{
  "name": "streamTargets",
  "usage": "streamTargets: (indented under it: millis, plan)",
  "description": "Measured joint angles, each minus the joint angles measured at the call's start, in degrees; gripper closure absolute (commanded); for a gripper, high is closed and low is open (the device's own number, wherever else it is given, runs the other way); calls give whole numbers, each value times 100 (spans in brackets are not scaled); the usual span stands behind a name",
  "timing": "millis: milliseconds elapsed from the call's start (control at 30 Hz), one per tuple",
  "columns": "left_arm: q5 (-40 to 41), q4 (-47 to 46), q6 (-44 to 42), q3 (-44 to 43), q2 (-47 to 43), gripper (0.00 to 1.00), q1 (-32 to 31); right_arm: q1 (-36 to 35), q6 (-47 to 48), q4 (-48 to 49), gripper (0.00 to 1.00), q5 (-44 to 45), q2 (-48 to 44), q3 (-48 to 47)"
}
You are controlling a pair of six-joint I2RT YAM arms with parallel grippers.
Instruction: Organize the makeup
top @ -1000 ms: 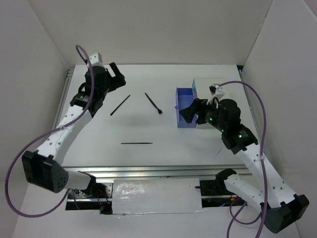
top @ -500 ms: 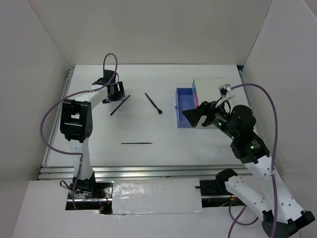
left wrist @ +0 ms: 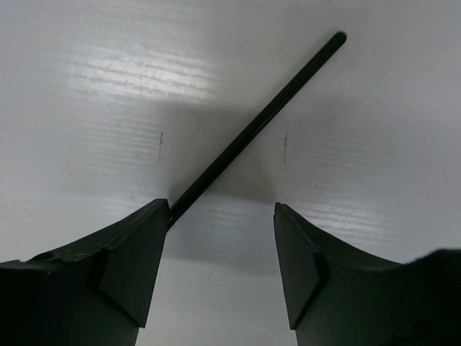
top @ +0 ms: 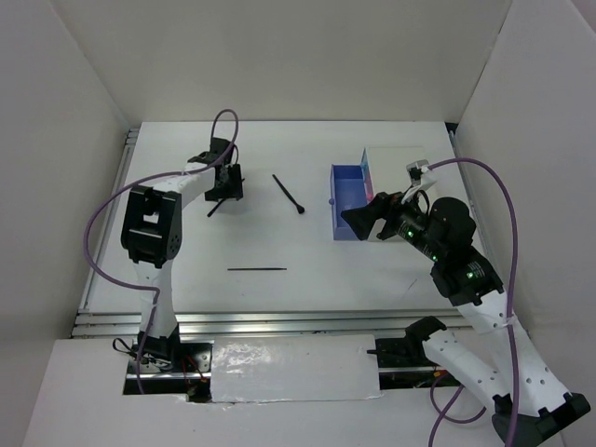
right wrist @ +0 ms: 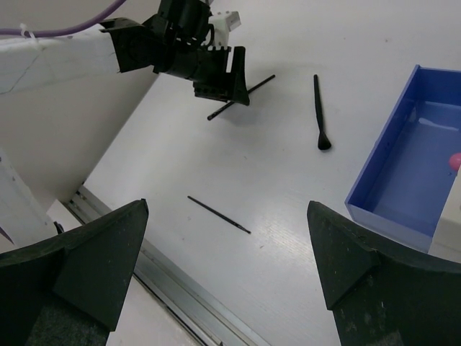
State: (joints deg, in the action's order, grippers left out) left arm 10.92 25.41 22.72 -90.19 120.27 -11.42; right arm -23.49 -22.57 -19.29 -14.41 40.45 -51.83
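The left end effector [left wrist: 220, 249] hangs spread wide over a thin black pencil [left wrist: 259, 122]. Next, I think, it must pinch the pencil and lift.

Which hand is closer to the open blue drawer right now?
Right. The right hand hovers over the near end of the blue drawer, open. The left hand is well away to the left, open astride a thin black pencil.
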Motion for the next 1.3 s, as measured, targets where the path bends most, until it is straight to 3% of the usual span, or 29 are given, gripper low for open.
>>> streamTargets:
  millis: [100, 233, 300, 400, 567, 633, 700, 967, 1300]
  plan:
    - [83, 39, 15, 153, 17, 32, -26, 0, -2, 2, 0, 0, 0, 0]
    - [107, 0, 136, 168, 44, 49, -4, 0, -2, 2, 0, -2, -11, 7]
    - [111, -22, 153, 168, 55, 45, 4, 0, -2, 2, 0, 0, -28, 15]
    - [131, -26, 166, 168, 57, 51, 9, 0, -2, 2, 0, 0, -61, 20]
    - [127, -63, 177, 184, 57, 71, 7, 0, -2, 7, 0, 2, -114, 52]
    - [125, -144, 177, 238, 39, 91, 9, 0, -4, 9, 0, 2, -114, 57]
    - [122, -160, 195, 247, 31, 100, 9, 0, -7, 24, 0, 2, -125, 76]
    - [-17, -341, 164, 413, -59, 100, 24, 0, -9, 63, 0, 0, -280, 173]
    - [-890, -682, 361, 1585, -1082, 100, 35, 0, -111, 208, 0, -2, -160, 289]
